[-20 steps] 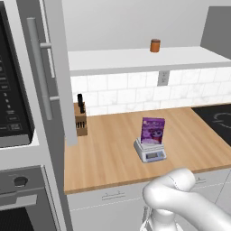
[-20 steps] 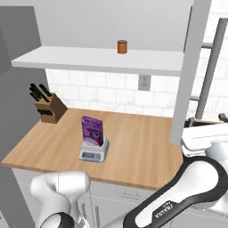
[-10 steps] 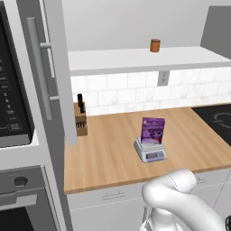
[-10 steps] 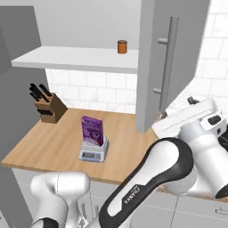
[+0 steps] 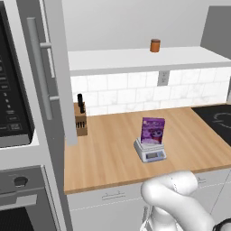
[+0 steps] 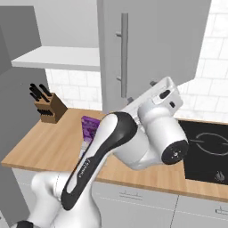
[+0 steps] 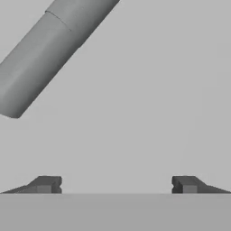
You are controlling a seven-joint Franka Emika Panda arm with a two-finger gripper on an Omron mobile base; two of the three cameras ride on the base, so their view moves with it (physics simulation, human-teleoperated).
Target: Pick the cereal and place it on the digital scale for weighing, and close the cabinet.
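The cereal [image 5: 152, 131] is seen standing upright on the platform of the digital scale [image 5: 150, 152], its purple front turned toward the bench's front edge. In the right base view the cereal [image 6: 90, 127] is partly covered by the arm, and the scale beneath it cannot be made out. The scale is set on the wooden bench [image 5: 113, 155], near its middle. To the left of the scale, against the tiled wall, a knife block [image 5: 80, 122] is placed; to the right of the scale, a black cooktop [image 5: 216, 122] is let into the bench. Above and behind the scale, an orange-brown jar [image 5: 155, 45] is kept on the open shelf of the cabinet [image 5: 135, 58]. One cabinet door [image 5: 43, 72] is swung open, left of the scale, with its bar handle facing left. In the right base view another cabinet door [image 6: 156, 44] with its bar handle [image 6: 123, 55] is shown directly behind the arm's wrist. In the hand view the hand [image 7: 116, 185] is held with its fingertips [image 7: 45, 184] spread wide, nothing between them, facing a flat grey door panel, with the bar handle [image 7: 49, 49] crossing the upper left.
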